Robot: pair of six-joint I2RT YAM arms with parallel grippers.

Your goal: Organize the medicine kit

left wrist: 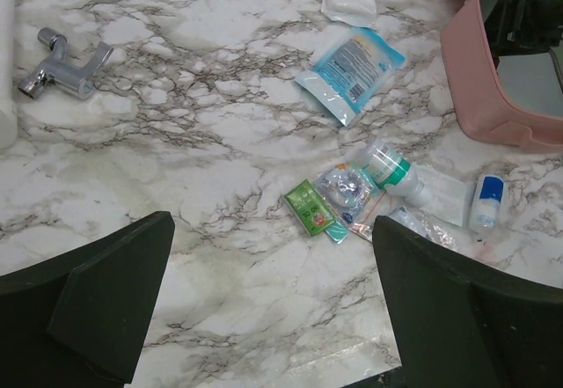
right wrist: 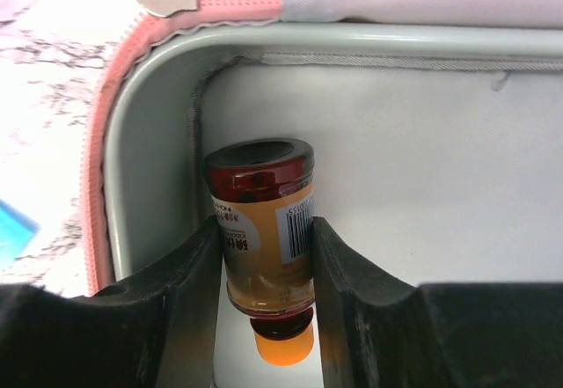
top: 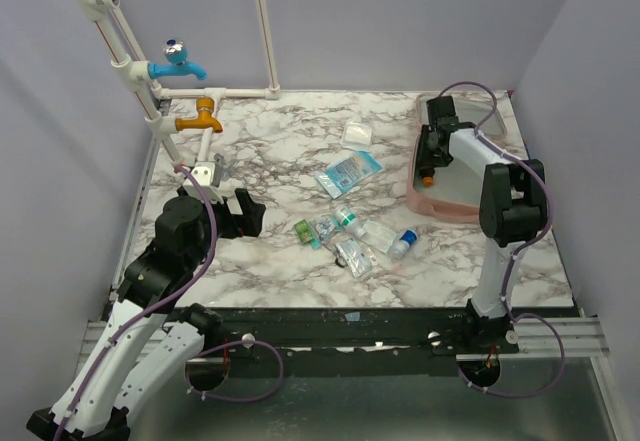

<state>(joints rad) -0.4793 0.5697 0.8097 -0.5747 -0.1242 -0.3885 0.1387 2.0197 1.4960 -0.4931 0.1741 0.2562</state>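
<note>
The pale pink medicine kit (top: 428,204) lies open at the back right; it also shows in the left wrist view (left wrist: 489,98). My right gripper (top: 432,159) reaches into it and is shut on a brown bottle (right wrist: 260,196) with an orange cap, held close to the grey lining (right wrist: 440,142) near a corner. My left gripper (top: 250,216) is open and empty over bare table (left wrist: 273,265). Mid-table lie a blue-white packet (top: 348,173), a white packet (top: 357,135), a green sachet (left wrist: 311,208), a green-banded bottle (left wrist: 385,166), a blue-capped bottle (left wrist: 486,203) and clear bags (top: 354,256).
A white pipe frame with a blue tap (top: 178,61) and an orange tap (top: 200,118) stands at the back left. A loose chrome tap (left wrist: 66,62) lies on the marble near it. Grey walls close the sides and back.
</note>
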